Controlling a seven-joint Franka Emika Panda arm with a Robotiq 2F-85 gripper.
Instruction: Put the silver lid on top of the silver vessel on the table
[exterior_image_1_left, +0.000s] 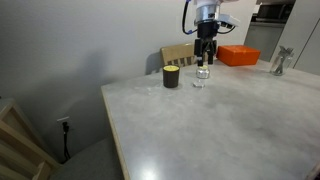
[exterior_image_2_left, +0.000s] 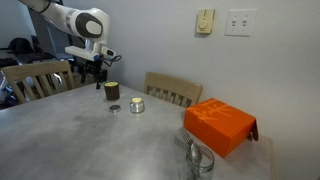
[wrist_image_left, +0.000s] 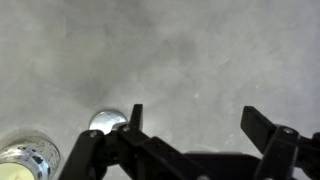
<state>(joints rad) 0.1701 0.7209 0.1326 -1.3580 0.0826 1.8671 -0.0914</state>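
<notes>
Gripper hangs wide-spread beside silver lid; silver vessel stands near.

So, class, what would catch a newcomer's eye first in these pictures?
The bright orange box on the grey table stands out most. Next comes the open gripper, hanging above a black cup, a flat silver lid and a silver vessel grouped near the chair.

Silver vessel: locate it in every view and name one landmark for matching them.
Exterior view: silver vessel far back on the table, right of the black cup.
Exterior view: silver vessel left of centre, right of the black cup.
Wrist view: silver vessel in the bottom-left corner, partly cut off.
Landmark: black cup, exterior views only.
</notes>
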